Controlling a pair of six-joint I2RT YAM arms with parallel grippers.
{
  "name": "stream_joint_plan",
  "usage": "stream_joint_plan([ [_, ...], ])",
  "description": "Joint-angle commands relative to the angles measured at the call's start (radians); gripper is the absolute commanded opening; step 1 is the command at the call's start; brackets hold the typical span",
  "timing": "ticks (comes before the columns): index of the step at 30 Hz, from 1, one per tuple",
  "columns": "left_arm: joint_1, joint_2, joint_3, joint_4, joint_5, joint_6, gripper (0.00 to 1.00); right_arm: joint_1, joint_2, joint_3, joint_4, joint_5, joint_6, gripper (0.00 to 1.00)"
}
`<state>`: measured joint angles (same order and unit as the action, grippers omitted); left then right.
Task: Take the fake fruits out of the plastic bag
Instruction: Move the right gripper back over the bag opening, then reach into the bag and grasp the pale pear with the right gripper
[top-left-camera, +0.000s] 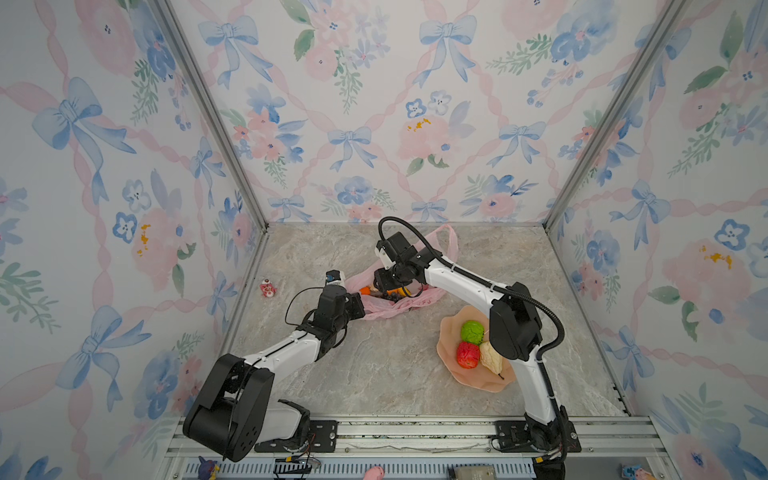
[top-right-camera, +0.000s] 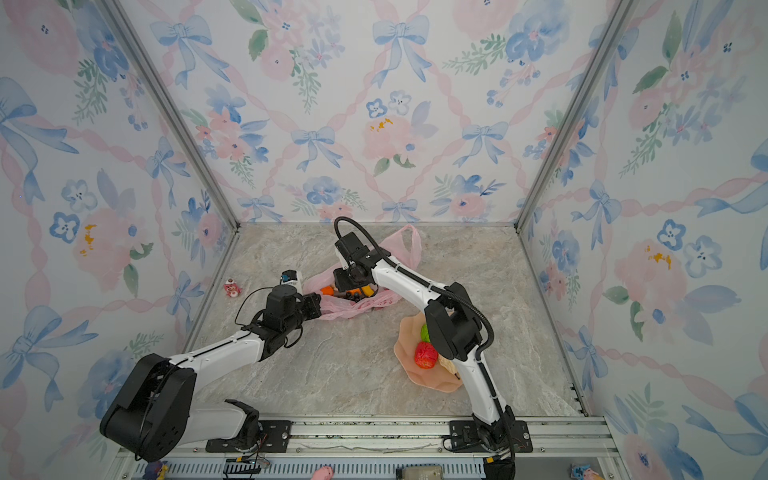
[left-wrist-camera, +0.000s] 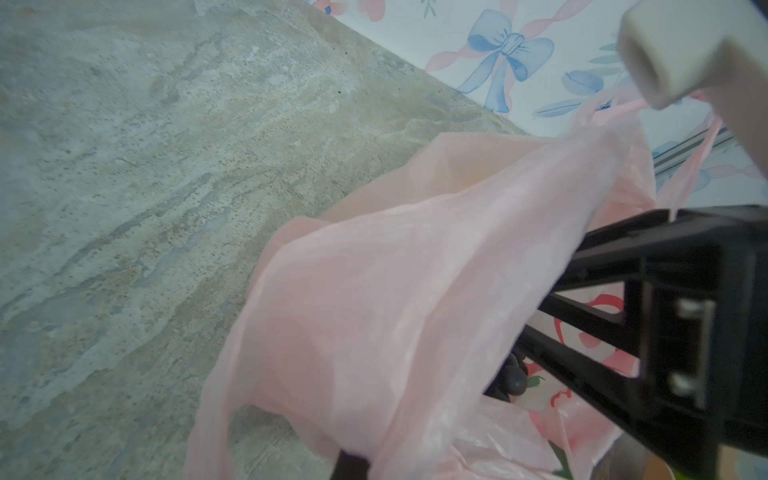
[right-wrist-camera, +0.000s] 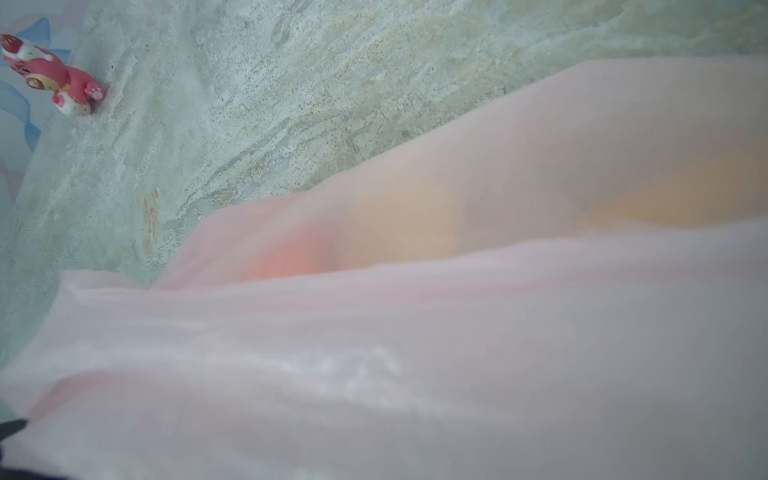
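The pink plastic bag (top-left-camera: 409, 305) lies crumpled at mid-table in both top views, mouth open upward. My left gripper (top-left-camera: 360, 308) is shut on the bag's near-left rim; pink film (left-wrist-camera: 395, 291) drapes over its jaws in the left wrist view. My right gripper (top-left-camera: 388, 287) reaches down into the bag's mouth, its fingertips hidden by the film. Fake fruits show inside: an orange (top-left-camera: 365, 290), a yellow piece (top-left-camera: 402, 292) and dark grapes (left-wrist-camera: 514, 377). A green fruit (top-left-camera: 472, 331), a red one (top-left-camera: 468, 354) and a pale pear (top-left-camera: 491, 358) lie outside the bag. Bag film (right-wrist-camera: 415, 332) covers the lower part of the right wrist view.
A peach scalloped plate (top-left-camera: 478, 384) at the right front holds the three freed fruits, partly under my right arm's elbow. A small red-and-white figurine (top-left-camera: 268, 288) stands near the left wall. Patterned walls close in three sides; a metal rail (top-left-camera: 415, 432) runs along the front.
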<state>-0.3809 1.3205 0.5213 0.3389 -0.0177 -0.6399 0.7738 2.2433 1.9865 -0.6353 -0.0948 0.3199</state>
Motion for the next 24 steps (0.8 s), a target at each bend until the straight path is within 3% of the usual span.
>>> stream_joint_plan([
  [1,0.005,-0.019,-0.015,-0.017,0.015,-0.009,0.0,0.018,0.052,0.082,-0.057,0.05,-0.06,0.52],
  [24,-0.007,0.037,-0.061,-0.032,0.084,0.027,0.0,0.021,0.297,0.371,-0.112,0.132,-0.105,0.65],
])
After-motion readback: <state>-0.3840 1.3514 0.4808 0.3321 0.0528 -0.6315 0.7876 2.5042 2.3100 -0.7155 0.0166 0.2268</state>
